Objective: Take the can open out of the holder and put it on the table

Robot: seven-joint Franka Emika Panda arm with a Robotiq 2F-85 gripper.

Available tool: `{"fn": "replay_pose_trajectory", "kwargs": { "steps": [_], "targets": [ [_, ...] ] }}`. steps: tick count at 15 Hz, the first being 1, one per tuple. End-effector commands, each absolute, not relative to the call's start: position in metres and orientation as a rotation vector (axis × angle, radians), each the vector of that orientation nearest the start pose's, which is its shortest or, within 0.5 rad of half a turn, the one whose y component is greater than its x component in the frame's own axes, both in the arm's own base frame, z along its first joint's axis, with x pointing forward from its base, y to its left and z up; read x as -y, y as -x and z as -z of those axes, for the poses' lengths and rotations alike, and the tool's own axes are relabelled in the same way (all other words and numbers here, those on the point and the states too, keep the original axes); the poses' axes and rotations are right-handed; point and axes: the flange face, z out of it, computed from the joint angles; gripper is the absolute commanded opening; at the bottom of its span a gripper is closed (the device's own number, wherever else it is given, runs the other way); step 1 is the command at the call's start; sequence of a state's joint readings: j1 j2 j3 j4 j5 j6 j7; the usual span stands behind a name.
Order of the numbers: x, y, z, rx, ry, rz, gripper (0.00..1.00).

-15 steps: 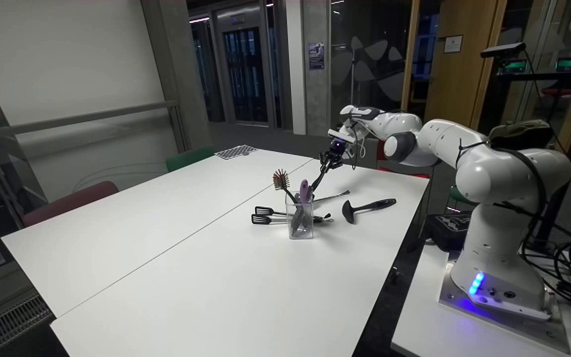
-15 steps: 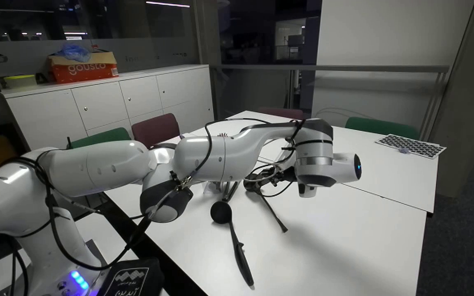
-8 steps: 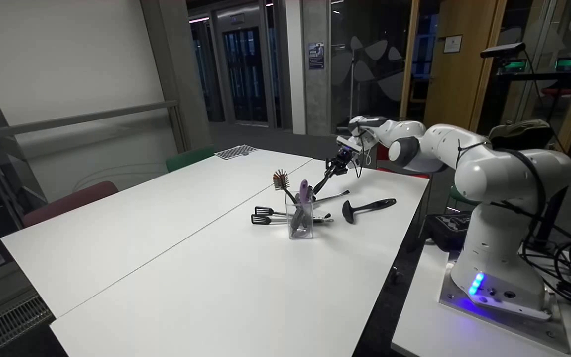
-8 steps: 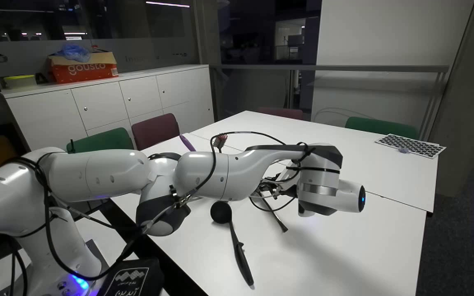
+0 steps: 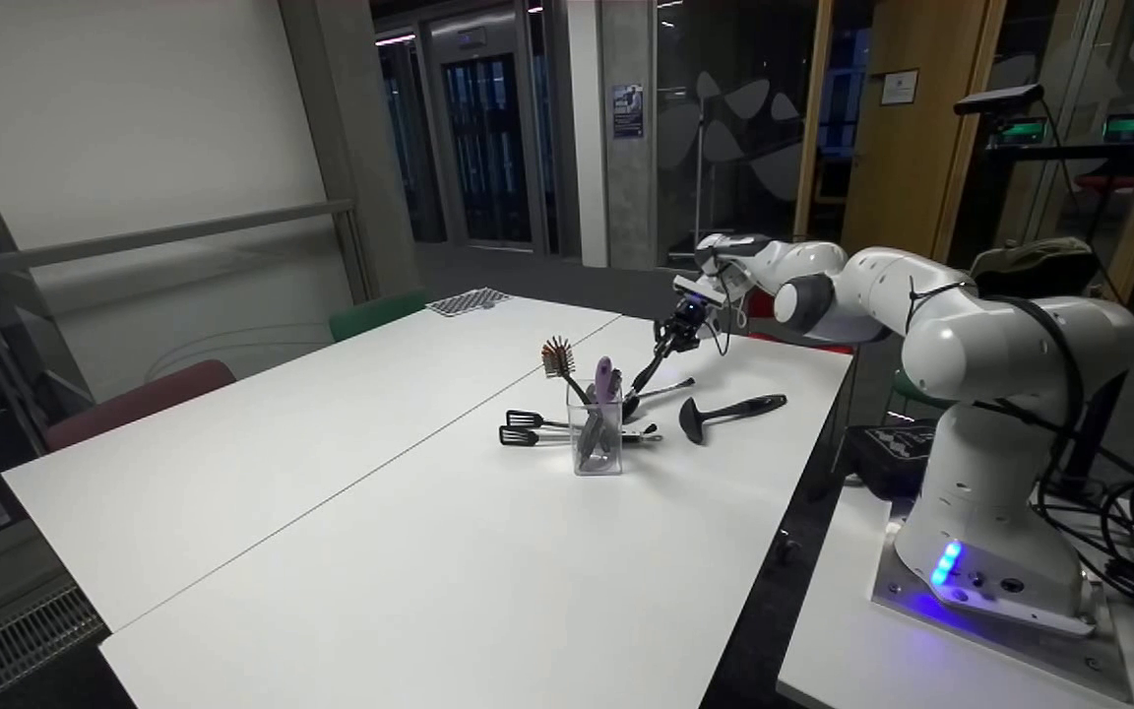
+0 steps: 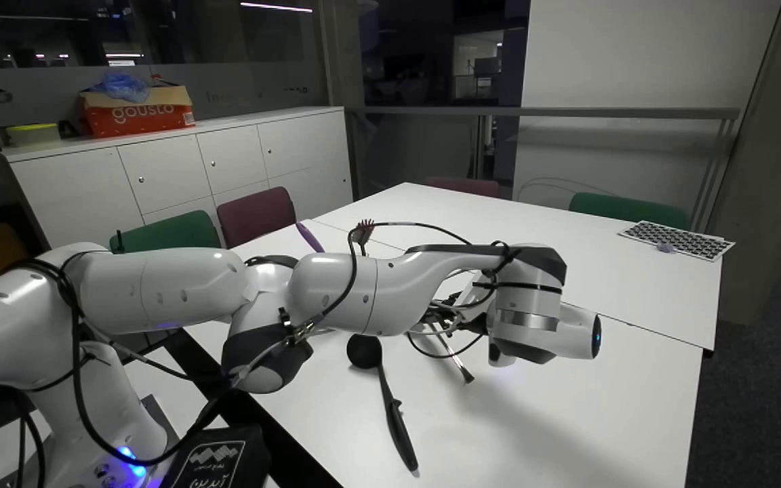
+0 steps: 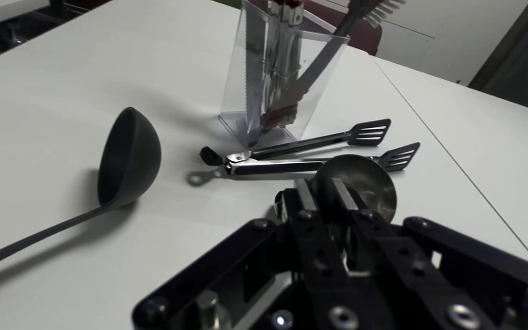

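Observation:
The holder (image 5: 606, 457) is a clear plastic cup standing on the white table (image 5: 380, 561). It holds a brush (image 5: 558, 358), a purple handle (image 5: 604, 379) and metal utensils; it also shows in the wrist view (image 7: 312, 96). I cannot pick out a can opener among them. My gripper (image 5: 667, 345) is shut on the dark handle of a utensil with a round, dull bowl (image 5: 631, 406), outside the holder. In the wrist view the handle sits between the pads of the gripper (image 7: 326, 192), the bowl (image 7: 374, 183) beyond them. I cannot tell whether the bowl touches the table.
Tongs with slotted heads (image 7: 367, 133) lie beside the holder. A black ladle (image 7: 131, 156) lies on the table nearer the robot base. Another long utensil (image 6: 458, 366) lies beneath the gripper. A patterned sheet (image 6: 676, 241) lies at a far corner.
My gripper has moved down and away from the holder with the utensil. The utensil's bowl, earlier hidden behind the holder, now shows beside it, close to the table.

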State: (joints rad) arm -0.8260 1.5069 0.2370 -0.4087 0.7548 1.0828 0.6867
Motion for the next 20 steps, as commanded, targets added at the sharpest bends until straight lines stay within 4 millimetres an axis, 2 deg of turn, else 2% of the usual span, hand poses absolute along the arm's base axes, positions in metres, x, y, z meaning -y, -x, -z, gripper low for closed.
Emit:
{"fn": "replay_pose_trajectory", "kwargs": {
  "steps": [1,14,15,16,20],
  "targets": [
    [0.4104,-0.5727,-0.1399,-1.184,1.546,-0.920,0.03],
    [0.4102,-0.5670,-0.1389,-1.172,1.548,-0.954,0.03],
    [0.4099,-0.5733,-0.1384,-1.188,1.553,-0.918,0.03],
    [0.4100,-0.5735,-0.1384,-1.189,1.553,-0.916,0.13],
    [0.4099,-0.5736,-0.1384,-1.189,1.553,-0.916,0.13]
  ]
}}
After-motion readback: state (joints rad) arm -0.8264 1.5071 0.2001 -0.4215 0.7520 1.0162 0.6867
